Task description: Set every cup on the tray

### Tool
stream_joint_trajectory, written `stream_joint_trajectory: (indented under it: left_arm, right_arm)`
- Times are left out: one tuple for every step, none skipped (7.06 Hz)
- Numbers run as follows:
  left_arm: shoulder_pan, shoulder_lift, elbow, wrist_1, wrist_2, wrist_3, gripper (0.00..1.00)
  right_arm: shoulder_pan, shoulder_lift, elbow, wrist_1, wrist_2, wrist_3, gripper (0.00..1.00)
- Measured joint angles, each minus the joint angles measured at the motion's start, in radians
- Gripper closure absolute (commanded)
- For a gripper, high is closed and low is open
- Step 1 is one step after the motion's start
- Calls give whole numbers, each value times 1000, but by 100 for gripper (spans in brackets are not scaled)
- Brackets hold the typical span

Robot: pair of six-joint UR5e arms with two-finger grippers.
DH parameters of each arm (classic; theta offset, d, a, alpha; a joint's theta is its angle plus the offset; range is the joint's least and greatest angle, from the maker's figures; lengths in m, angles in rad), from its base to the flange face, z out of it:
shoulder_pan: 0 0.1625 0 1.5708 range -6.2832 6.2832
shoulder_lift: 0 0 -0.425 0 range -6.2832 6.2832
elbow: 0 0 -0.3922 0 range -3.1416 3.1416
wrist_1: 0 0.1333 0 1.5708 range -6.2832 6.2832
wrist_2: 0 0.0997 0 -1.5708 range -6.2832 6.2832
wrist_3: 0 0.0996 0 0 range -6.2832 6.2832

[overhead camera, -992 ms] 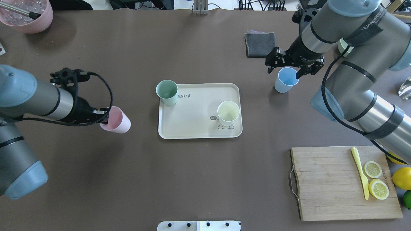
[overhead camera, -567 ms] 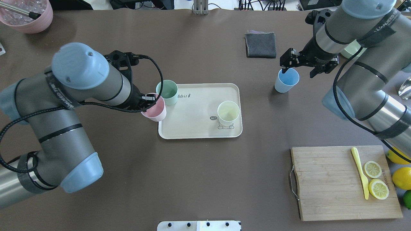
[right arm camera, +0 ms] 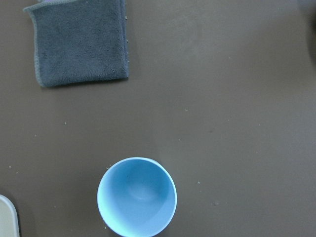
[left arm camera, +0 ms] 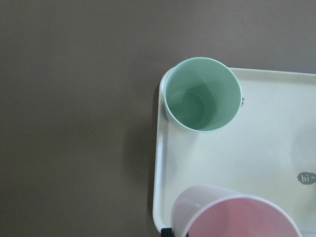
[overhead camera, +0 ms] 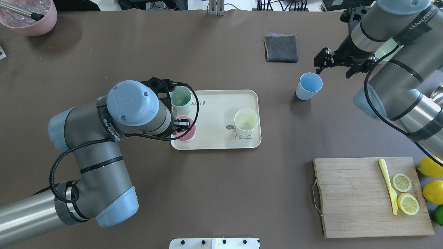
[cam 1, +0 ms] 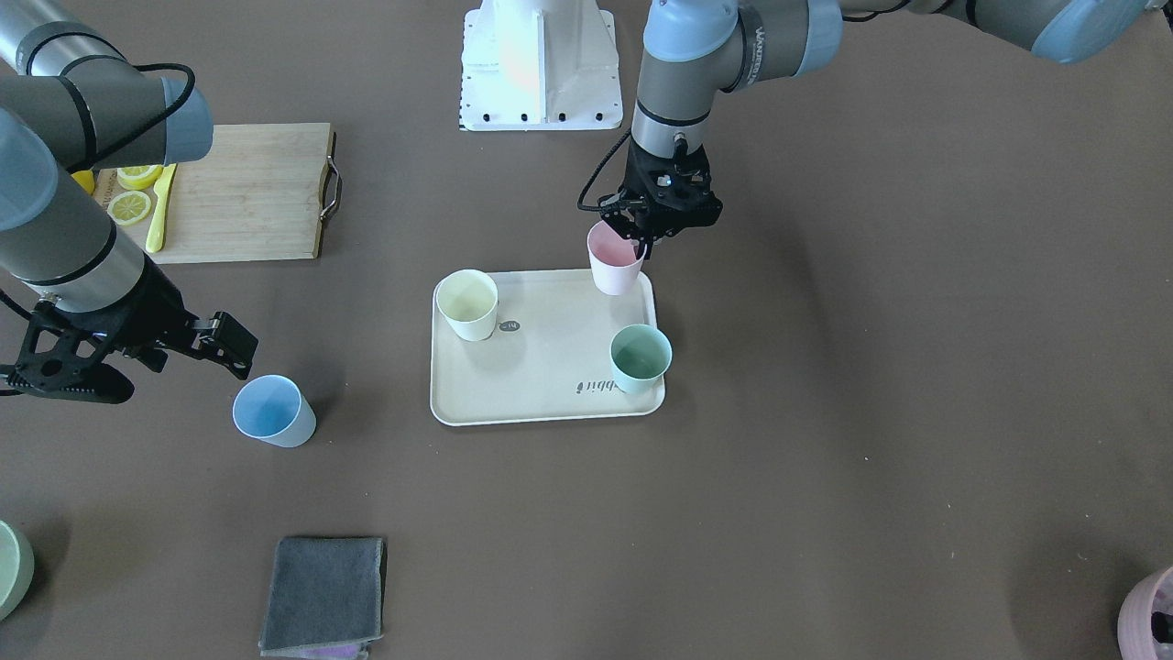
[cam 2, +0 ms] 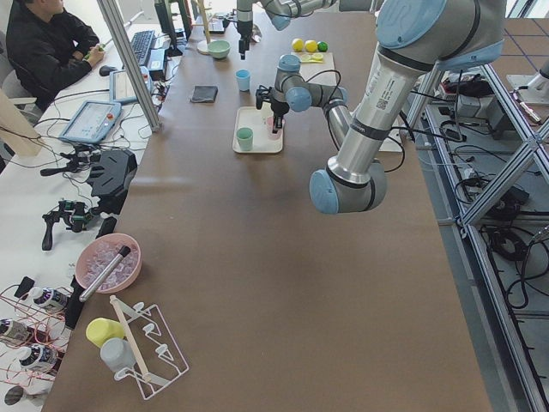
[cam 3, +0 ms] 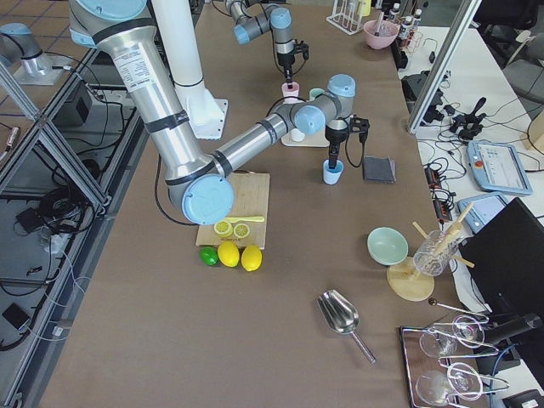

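Note:
The cream tray (overhead camera: 214, 114) lies mid-table and also shows in the front view (cam 1: 550, 348). A green cup (overhead camera: 182, 98) and a pale yellow cup (overhead camera: 246, 121) stand on it. My left gripper (overhead camera: 181, 125) is shut on the rim of a pink cup (overhead camera: 187, 134) at the tray's near-left corner; I cannot tell if the cup rests on the tray. The left wrist view shows the pink cup (left arm camera: 237, 217) and the green cup (left arm camera: 202, 94). A blue cup (overhead camera: 309, 85) stands on the table to the right of the tray. My right gripper (overhead camera: 334, 71) is open and empty, up and right of it.
A folded grey cloth (overhead camera: 280, 47) lies beyond the blue cup. A wooden cutting board (overhead camera: 353, 207) with lemon slices and a yellow knife sits front right, with whole lemons (overhead camera: 432, 192) past it. A pink bowl (overhead camera: 29, 15) is at the far left corner.
My left arm has carried the pink cup rightward from the bare table to the tray's near-left corner. My right gripper has drawn off the blue cup to the right; the cup stayed put.

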Motion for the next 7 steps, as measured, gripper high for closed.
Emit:
stream_joint_trajectory:
  left_arm:
    - [14,-7,30,-25,16,-4,100]
    - [19,-18,65,-51,27,-4,100]
    - [20,-23,100,-87,33,-4,100]
    - [20,-26,122,-113,37,-3,4]
    - [16,-27,134,-122,37,-1,2]
    - [13,-24,140,-122,36,4,2]
    - [3,-25,132,-122,34,10,2]
  right_arm:
    - [7,1,-15,17,-3,-8,0]
    - [11,2,-21,25,-4,-11,0]
    - [13,3,-23,28,-5,-12,0]
    - [13,3,-23,29,-5,-11,0]
    - [14,3,-24,29,-6,-10,0]
    - [13,3,-24,29,-6,-9,0]
    - [13,4,-26,29,-7,-9,0]
